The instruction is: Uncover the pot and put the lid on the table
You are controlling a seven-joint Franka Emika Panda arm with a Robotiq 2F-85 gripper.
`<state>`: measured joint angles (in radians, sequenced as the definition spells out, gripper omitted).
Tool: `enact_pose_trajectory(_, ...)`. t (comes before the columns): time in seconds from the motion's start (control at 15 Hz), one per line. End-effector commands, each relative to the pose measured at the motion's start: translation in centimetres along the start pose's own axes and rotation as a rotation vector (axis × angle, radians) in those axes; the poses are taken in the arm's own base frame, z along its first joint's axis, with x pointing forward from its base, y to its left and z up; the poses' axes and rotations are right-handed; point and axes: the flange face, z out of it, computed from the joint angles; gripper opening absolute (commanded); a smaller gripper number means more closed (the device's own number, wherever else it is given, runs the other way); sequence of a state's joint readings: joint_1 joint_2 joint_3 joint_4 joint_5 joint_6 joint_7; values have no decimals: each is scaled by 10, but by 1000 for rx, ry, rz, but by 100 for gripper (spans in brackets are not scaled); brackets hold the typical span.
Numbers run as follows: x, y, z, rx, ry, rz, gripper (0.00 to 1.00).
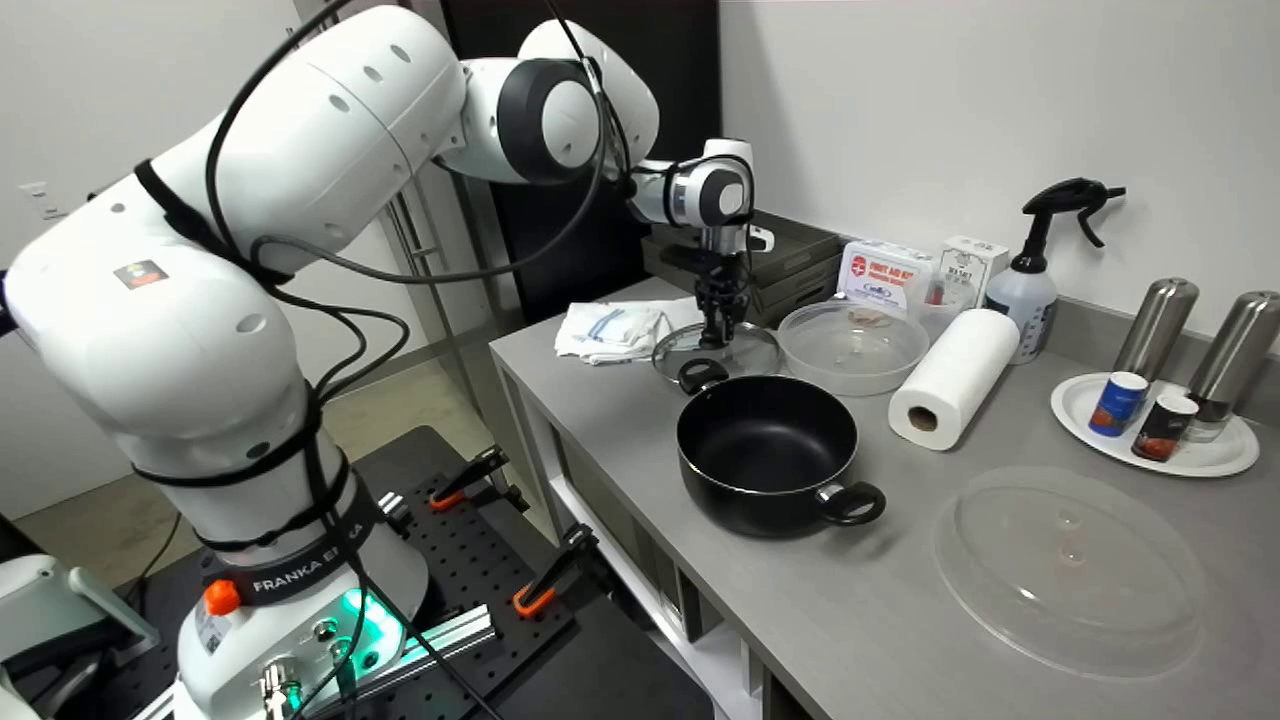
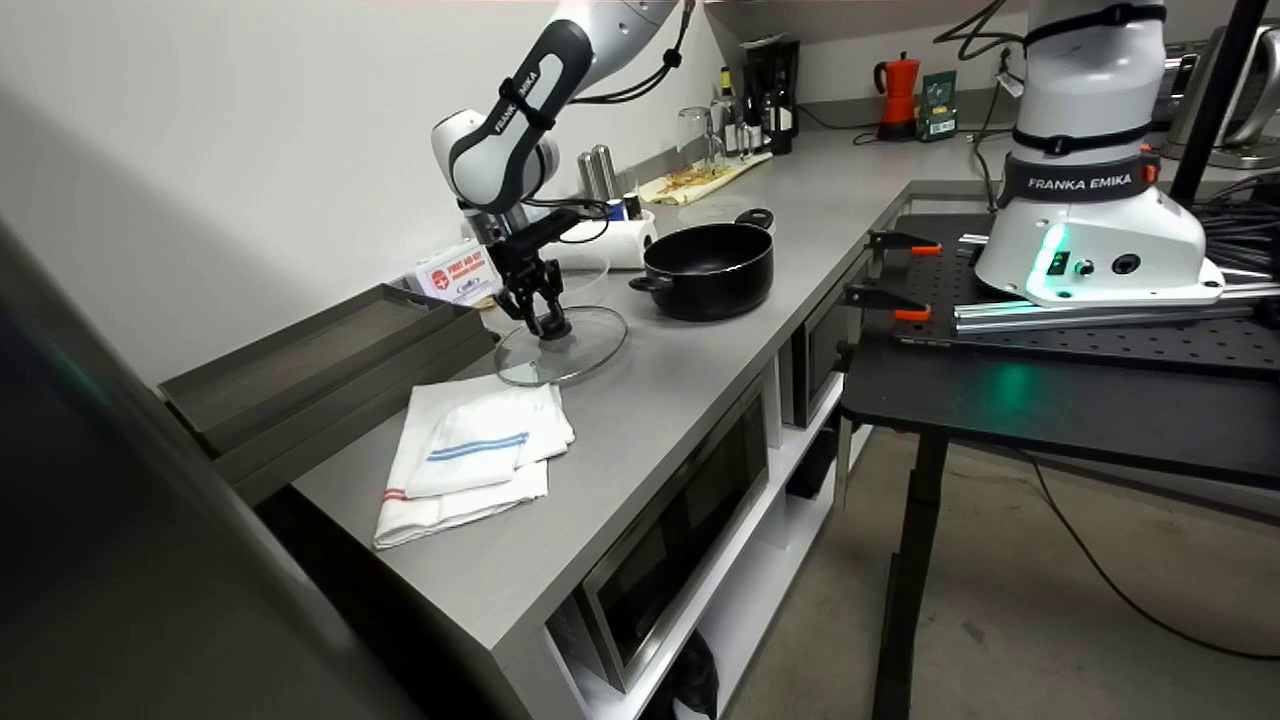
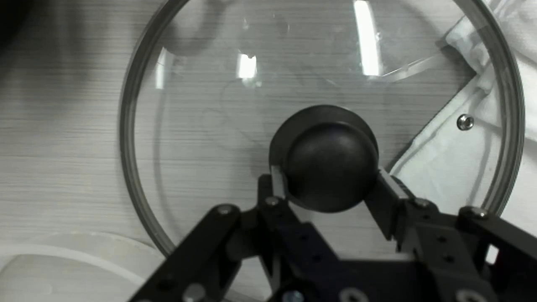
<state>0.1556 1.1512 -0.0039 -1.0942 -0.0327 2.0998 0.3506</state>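
The black pot (image 1: 745, 505) stands uncovered on the light grey table (image 1: 900, 540); it also shows in an exterior view (image 2: 715, 292). The round glass lid (image 1: 755, 357) is beyond the pot, at the table top beside it; its edge overlaps a white towel. I cannot tell whether it rests fully flat. My gripper (image 3: 333, 182) points down with a finger on each side of the lid's black knob (image 3: 331, 163), both touching it. The lid's glass (image 3: 201, 113) fills much of the wrist view. The gripper also shows in both exterior views (image 1: 715, 335) (image 2: 540, 322).
A folded white towel (image 2: 480, 455) lies by the lid. A clear plastic bowl (image 1: 855, 350), a paper-towel roll (image 1: 955, 378) and a clear round cover (image 1: 1070, 575) are on the table. Grey stacked trays (image 2: 330, 385) and a first aid box (image 2: 455, 274) stand by the wall.
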Motion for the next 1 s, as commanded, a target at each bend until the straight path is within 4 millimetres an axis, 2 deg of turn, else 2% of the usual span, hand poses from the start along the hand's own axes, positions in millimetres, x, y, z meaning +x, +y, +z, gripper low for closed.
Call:
enact_pose_trajectory(0.0, 6, -4, -9, 12, -10, 4, 25)
enact_pose_trajectory(0.07, 6, -4, -10, 12, -10, 4, 40)
enact_pose_trajectory(0.13, 6, -4, -10, 13, -11, 5, 74)
enact_pose_trajectory(0.2, 6, -4, -10, 13, -12, 4, 75)
enact_pose_trajectory(0.4, 7, -5, -14, 18, -9, 6, 96)
enact_pose_trajectory(0.53, 8, -5, -17, 21, -7, 6, 100)
enact_pose_trajectory(0.93, 7, -11, -28, 23, 6, 3, 100)
